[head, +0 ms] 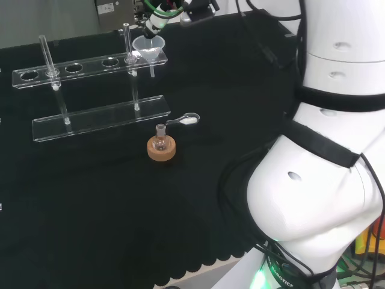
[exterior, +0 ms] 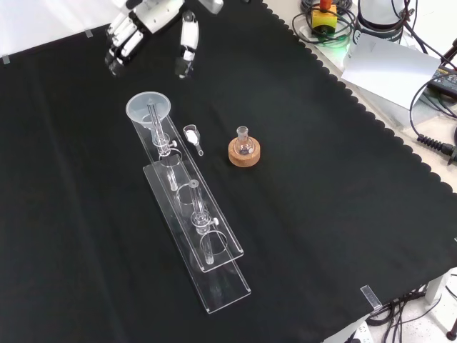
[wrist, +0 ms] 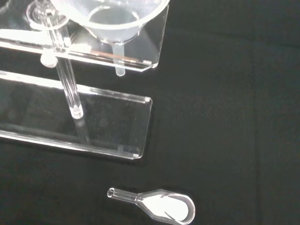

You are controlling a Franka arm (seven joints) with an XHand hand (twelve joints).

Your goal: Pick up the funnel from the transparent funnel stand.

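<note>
A clear funnel [head: 149, 48] sits in the end hole of the transparent stand's top shelf [head: 78, 69], its stem hanging below the shelf. In the front view the funnel [exterior: 148, 108] is at the stand's far end [exterior: 193, 214]. The hand [exterior: 146, 21] hovers beyond the funnel, apart from it, fingers [exterior: 118, 46] relaxed and spread from the thumb, holding nothing. In the head view the hand [head: 157, 21] hangs just behind and above the funnel. The wrist view shows the funnel bowl [wrist: 112, 18] close, with the shelf [wrist: 140, 54] and base plate [wrist: 93, 126] under it.
A small glass flask on a cork ring [exterior: 244, 148] stands to the right of the stand in the front view. A little clear scoop with white powder [exterior: 191, 136] lies between them, also large in the wrist view [wrist: 164, 208]. Upright rods [head: 129, 51] rise beside the funnel.
</note>
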